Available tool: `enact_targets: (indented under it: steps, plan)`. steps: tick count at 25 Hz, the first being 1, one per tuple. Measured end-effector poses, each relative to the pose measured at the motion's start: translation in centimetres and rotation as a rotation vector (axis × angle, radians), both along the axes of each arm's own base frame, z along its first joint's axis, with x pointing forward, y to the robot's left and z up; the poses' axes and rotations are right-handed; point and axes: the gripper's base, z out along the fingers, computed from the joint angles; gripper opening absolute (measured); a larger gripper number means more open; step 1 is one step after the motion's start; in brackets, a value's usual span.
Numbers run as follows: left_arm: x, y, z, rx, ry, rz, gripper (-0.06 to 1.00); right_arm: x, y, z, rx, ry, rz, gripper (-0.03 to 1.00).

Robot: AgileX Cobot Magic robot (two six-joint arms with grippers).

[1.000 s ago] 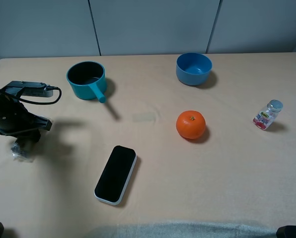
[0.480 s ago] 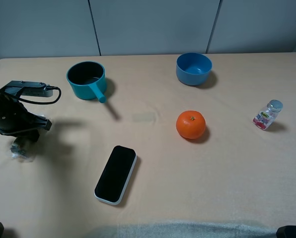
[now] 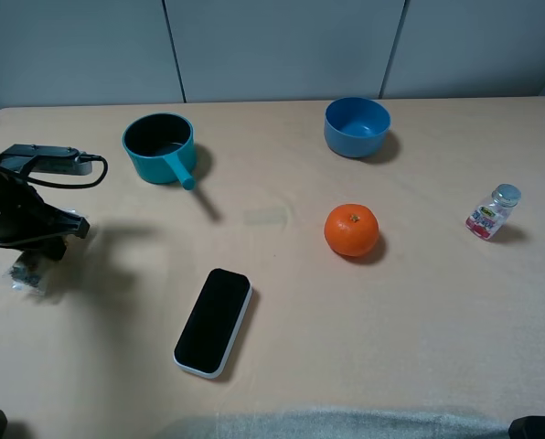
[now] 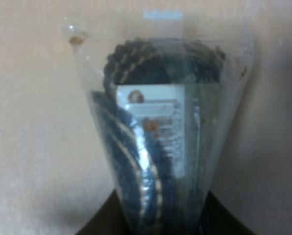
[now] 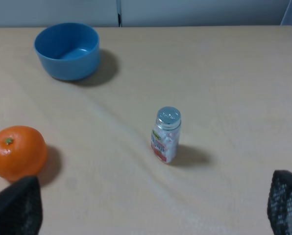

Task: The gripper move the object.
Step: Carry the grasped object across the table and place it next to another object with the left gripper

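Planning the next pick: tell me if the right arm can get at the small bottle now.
Probably yes. The bottle stands alone on bare table ahead of the right gripper, whose jaws stand wide open; the orange sits well aside.

Left gripper (image 3: pixel 35 249): glossy black housing, grey camera block (image 3: pixel 44 159), looping black cable (image 3: pixel 88 176); right gripper (image 5: pixel 151 208) fingers (image 5: pixel 16 205) dark, mesh-textured
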Motion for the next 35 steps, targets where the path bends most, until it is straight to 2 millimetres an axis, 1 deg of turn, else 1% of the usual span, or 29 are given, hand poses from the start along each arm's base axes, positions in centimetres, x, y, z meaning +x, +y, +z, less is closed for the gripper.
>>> enact_targets:
  steps: [14, 22, 25, 35]
  plan:
    - [-0.9, 0.0, 3.0, -0.009, -0.036, 0.014, 0.18, 0.0, 0.0, 0.0, 0.0, 0.0, 0.0, 0.69]
    - [-1.9, 0.0, 5.4, -0.014, -0.059, 0.028, 0.18, 0.0, 0.0, 0.0, 0.0, 0.0, 0.0, 0.69]
    - [-2.0, 0.0, 6.6, -0.018, -0.046, 0.046, 0.18, 0.0, 0.0, 0.0, 0.0, 0.0, 0.0, 0.69]
    - [0.5, 0.0, 12.4, -0.015, 0.015, 0.056, 0.18, 0.0, 0.0, 0.0, 0.004, 0.0, 0.003, 0.69]
